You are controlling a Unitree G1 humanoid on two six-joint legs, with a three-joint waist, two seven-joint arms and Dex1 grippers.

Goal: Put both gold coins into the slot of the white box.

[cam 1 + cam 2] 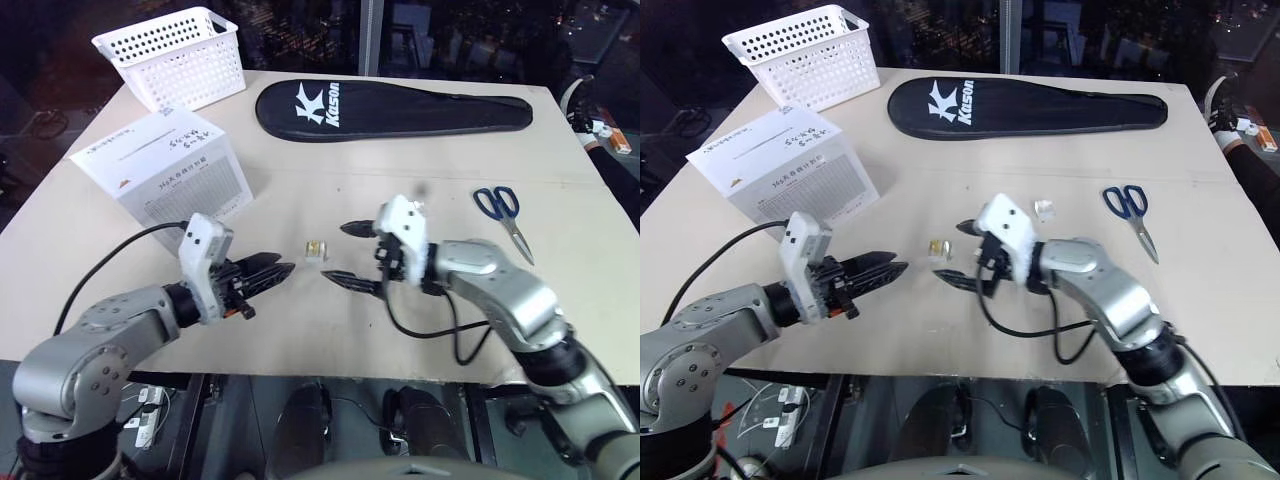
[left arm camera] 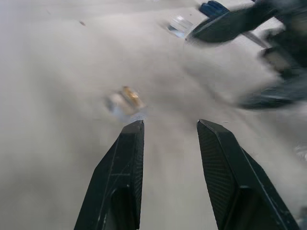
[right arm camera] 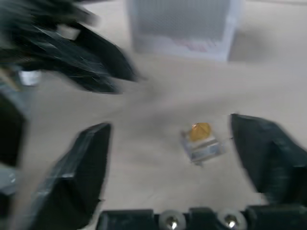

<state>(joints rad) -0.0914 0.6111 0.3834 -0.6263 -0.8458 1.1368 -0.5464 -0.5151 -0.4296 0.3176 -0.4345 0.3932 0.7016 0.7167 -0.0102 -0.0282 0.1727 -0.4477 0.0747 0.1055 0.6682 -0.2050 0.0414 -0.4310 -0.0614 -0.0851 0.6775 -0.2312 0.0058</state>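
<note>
A gold coin [image 3: 200, 129] sits in a small clear holder [image 1: 316, 250] on the table [image 1: 300, 190], in the gap between the two grippers and touching neither. The right gripper [image 1: 348, 253] reaches in from the right, low over the table, with its jaws spread wide and empty, the holder just beyond its fingertips. The left gripper [image 1: 270, 272] points at the holder from the other side with its jaws parted a little, holding nothing. A second clear holder [image 1: 1044, 209] lies farther back near the blue-handled scissors [image 1: 504, 214]; whether a coin is in it I cannot tell. The white box [image 1: 165, 165] stands at the table's left, well apart from the coin, its slot [image 1: 150, 143] a thin dark line on its top face. Behind it are a white basket [image 1: 175, 55] and a black racket cover [image 1: 390, 108].
</note>
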